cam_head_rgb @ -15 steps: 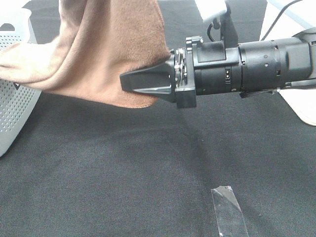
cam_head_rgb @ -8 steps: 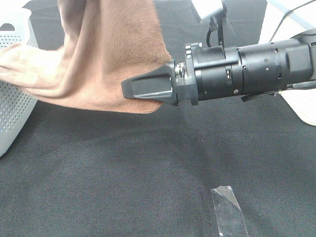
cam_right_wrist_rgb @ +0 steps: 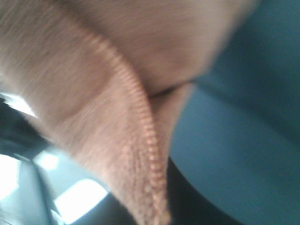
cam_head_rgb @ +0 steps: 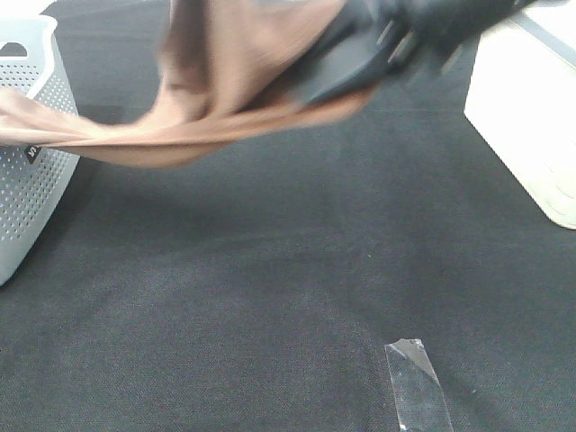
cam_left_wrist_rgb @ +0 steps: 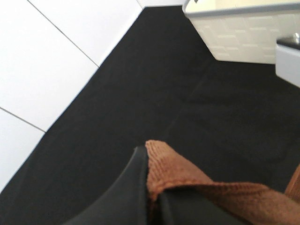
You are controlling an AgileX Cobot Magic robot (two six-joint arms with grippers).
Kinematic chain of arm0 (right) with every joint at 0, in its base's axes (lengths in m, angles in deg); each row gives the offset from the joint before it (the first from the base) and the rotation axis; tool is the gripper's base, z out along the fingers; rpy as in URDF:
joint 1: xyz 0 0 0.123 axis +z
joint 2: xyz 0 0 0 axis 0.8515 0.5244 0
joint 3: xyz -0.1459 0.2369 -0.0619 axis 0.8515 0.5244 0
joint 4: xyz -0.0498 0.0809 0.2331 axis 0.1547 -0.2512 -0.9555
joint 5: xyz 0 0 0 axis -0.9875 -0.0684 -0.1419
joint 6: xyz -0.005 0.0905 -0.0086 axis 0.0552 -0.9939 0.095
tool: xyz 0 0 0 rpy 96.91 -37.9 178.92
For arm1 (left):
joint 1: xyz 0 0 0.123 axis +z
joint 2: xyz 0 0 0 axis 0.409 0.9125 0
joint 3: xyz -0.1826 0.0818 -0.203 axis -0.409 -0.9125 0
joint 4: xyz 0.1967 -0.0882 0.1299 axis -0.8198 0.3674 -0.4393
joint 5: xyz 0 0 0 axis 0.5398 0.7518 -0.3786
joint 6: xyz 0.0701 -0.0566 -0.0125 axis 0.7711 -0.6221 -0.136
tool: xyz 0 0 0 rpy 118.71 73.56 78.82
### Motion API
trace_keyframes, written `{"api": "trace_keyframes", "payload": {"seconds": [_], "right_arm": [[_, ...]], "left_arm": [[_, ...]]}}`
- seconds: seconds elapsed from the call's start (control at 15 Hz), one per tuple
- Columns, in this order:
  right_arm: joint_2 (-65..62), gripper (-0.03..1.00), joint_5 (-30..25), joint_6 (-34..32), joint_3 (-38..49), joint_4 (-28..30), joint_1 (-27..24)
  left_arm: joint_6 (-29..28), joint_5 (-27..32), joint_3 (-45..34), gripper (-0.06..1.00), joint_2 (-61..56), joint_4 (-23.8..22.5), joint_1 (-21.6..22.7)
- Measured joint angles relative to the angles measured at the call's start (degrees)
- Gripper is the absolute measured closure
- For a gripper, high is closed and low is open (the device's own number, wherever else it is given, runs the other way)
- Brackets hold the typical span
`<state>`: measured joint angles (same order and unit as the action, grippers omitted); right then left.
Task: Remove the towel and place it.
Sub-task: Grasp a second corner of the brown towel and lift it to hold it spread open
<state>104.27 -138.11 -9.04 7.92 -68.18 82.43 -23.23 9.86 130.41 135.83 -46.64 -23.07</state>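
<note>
The reddish-brown towel (cam_head_rgb: 216, 90) hangs in the air at the back of the black table, with one end held up in front of the white perforated basket (cam_head_rgb: 27, 180) at the left. My right gripper (cam_head_rgb: 346, 67) is a motion-blurred black shape at the top, shut on the towel's right edge. In the right wrist view the towel (cam_right_wrist_rgb: 108, 117) fills most of the picture and the dark fingertips show at the bottom. In the left wrist view my left gripper (cam_left_wrist_rgb: 152, 185) is shut on a stitched corner of the towel (cam_left_wrist_rgb: 173, 173). The left gripper is outside the high view.
A cream-white box (cam_head_rgb: 531, 117) stands at the right edge of the table. A strip of clear tape (cam_head_rgb: 416, 387) lies on the black cloth near the front. A white lattice container (cam_left_wrist_rgb: 239, 33) shows in the left wrist view.
My right gripper has swung up and toward the back with the towel. The towel's hanging lower edge has risen and now stretches nearly flat toward the basket.
</note>
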Motion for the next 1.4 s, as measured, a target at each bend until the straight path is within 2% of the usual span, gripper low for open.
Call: {"api": "trace_keyframes", "payload": {"seconds": [0.13,0.2,0.33,0.53,0.73,0.87,1.13,1.27,1.33,1.4], "right_arm": [[1.1,0.97,-6.7,-12.9,-13.5,18.2,0.0],[2.1,0.97,-8.4,-16.0,-20.1,25.0,0.0],[4.4,0.97,-9.1,-18.6,-29.9,33.2,0.1],[5.4,0.97,-7.7,-16.6,-38.5,40.9,0.1],[5.9,0.97,3.2,-12.8,-39.4,46.2,0.1],[7.3,0.97,13.3,-12.7,-39.4,50.8,0.1],[12.4,0.97,28.6,-12.1,-39.4,58.4,0.1],[16.2,0.97,37.8,-11.3,-39.4,61.1,0.1],[19.0,0.97,44.5,-11.5,-39.4,61.7,0.1],[21.0,0.97,48.5,-11.9,-39.4,61.9,0.1]], "left_arm": [[0.0,-5.1,0.0,0.94,0.0,-1.1,0.0],[0.0,-7.6,0.0,0.94,0.0,-2.0,0.1],[0.0,-12.1,0.0,0.94,0.0,-3.3,2.1],[0.0,-17.4,0.0,0.94,0.6,-3.7,10.1],[0.0,-27.1,0.0,0.94,3.1,-4.1,16.0],[0.0,-34.8,0.0,0.94,5.5,-4.1,19.4],[0.0,-51.6,0.0,0.94,10.8,-4.2,26.3],[0.0,-59.8,0.0,0.94,13.9,-4.2,29.5],[0.0,-63.8,0.8,0.94,17.0,-4.0,31.3],[0.0,-65.4,2.5,0.94,19.5,-4.0,32.0]]}}
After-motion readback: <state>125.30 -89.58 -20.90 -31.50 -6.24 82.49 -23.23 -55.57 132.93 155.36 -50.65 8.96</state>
